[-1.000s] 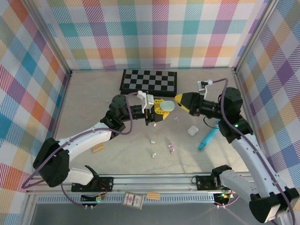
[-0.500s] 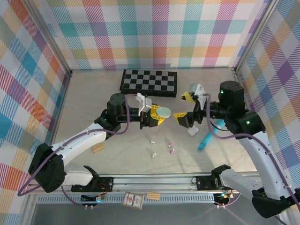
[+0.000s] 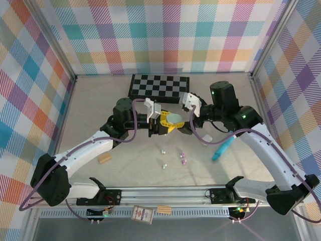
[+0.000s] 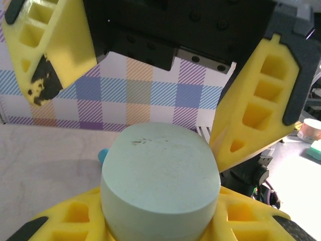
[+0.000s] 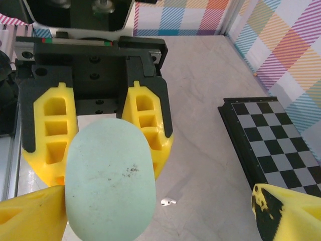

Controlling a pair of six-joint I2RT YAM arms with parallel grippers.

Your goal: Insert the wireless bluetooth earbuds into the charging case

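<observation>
Our left claw is clamped on the pale green charging case; our right claw stands spread apart beside it.

The black-and-white folding chessboard lies at the back of the table, near its middle. In front of it, above the table's centre, the left claw holds the pale green oval plastic charging case between its fingers. The right claw faces it from the right, fingers spread to either side of the case. Nearer the arm bases, the tiny glossy whitish and pink plastic earbuds lie scattered on the table: two at the left, one before the other, and two just beside each other to their right. The teal stick-shaped plastic object lies farther right. The tan cork-like block lies well apart at the left.
</observation>
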